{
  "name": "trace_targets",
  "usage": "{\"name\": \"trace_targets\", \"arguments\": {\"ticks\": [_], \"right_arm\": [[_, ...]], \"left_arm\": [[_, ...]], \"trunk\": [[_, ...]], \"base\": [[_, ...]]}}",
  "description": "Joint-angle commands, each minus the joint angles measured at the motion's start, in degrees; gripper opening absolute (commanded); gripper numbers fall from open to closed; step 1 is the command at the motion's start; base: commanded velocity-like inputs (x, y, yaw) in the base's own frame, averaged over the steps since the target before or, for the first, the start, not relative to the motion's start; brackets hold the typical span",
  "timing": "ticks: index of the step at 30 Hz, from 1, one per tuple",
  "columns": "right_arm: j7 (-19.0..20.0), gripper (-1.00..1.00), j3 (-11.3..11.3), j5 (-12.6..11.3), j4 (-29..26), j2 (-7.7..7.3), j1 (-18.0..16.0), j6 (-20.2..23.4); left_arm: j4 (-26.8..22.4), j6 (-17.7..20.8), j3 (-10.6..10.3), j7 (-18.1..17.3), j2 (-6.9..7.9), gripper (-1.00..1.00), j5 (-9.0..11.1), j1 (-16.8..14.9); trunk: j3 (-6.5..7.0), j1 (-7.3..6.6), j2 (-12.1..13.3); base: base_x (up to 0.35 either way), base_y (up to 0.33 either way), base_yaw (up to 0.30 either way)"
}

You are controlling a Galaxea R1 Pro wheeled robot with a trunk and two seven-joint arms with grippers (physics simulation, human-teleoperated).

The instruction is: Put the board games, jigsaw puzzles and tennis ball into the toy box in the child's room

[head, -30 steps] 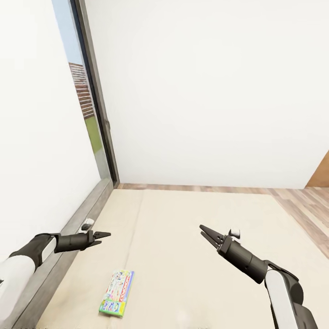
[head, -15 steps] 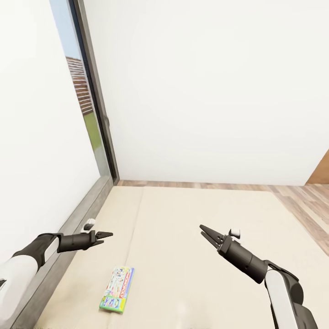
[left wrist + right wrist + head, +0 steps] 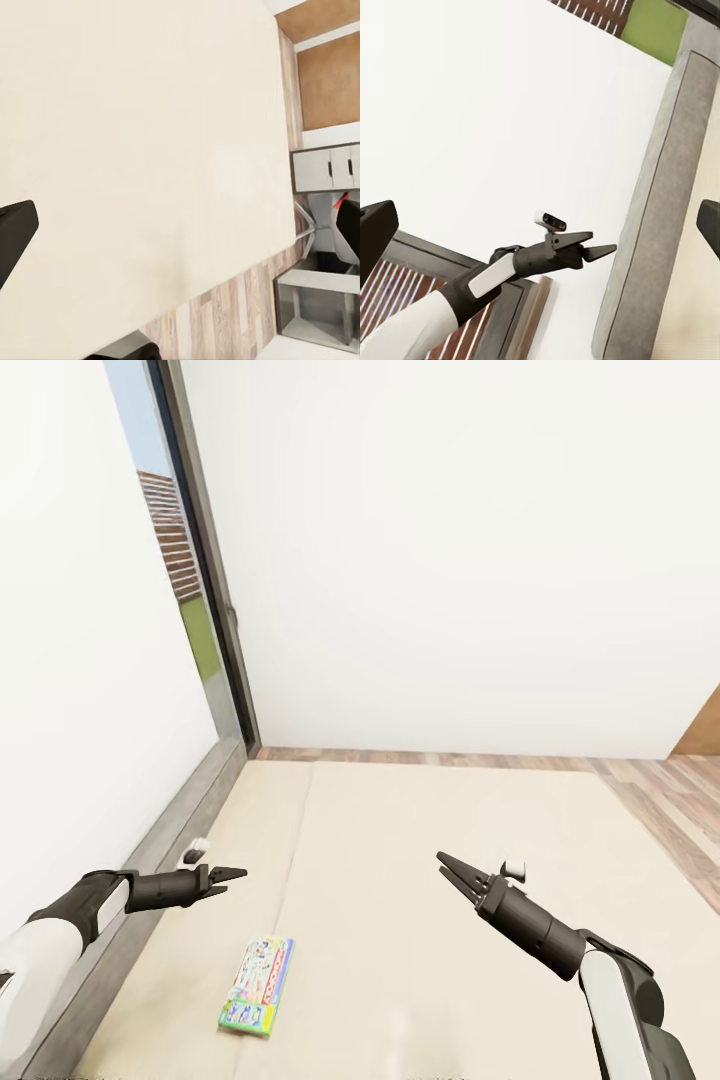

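a beige bed [image 3: 420, 880] is seen from the head view, with both arms held out above it. the left pincer [image 3: 232, 876] is seen side-on over the bed's left edge, beside the grey headboard [image 3: 170, 840] that runs along the wall; its tips are apart with nothing between them, though how far it is open cannot be told for sure. in the right wrist view the left pincer [image 3: 604, 250] is seen from the side, its tips spread apart, with the headboard [image 3: 652, 217] behind it. the right pincer [image 3: 448, 868] is held over the middle of the mattress, its two dark fingers slightly parted at the tips and empty.

one board game [image 3: 257, 986], a flat green-and-white printed box, is lying flat on the mattress near the left side, below and a little to the right of the left pincer and well apart from the right one. neither pincer is touching it.

a tall dark-framed window [image 3: 190, 560] is set in the left wall, and wood-plank floor [image 3: 660, 790] is shown past the bed's far and right edges. in the left wrist view the plain mattress [image 3: 142, 150] is seen, with plank floor [image 3: 232, 307] and grey cabinet fronts [image 3: 326, 166] beyond it.
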Motion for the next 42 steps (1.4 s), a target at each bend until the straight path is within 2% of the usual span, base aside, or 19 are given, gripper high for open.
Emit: {"name": "trace_targets", "arguments": {"ticks": [1, 22, 42], "right_arm": [[0.28, 1.0, -0.13, 0.2, 0.01, 0.06, -0.06, 0.26], [0.27, 1.0, -0.11, 0.2, -0.01, 0.06, -0.06, 0.24], [0.26, 1.0, -0.1, 0.22, -0.04, 0.26, -0.06, 0.17]], "left_arm": [[0.0, 0.53, 0.16, -0.15, 0.0, 1.0, -0.01, -0.05], [0.0, 0.42, 0.16, -0.08, 0.0, 1.0, -0.01, -0.05], [0.0, 0.33, 0.16, -0.07, 0.0, 1.0, -0.01, -0.05]], "trunk": [[-0.22, 0.03, -0.13], [-2.15, 0.03, -0.13], [-2.25, 0.03, -0.13]], "base": [[0.0, 0.0, 0.0], [0.0, 0.0, 0.0], [0.0, 0.0, 0.0]]}}
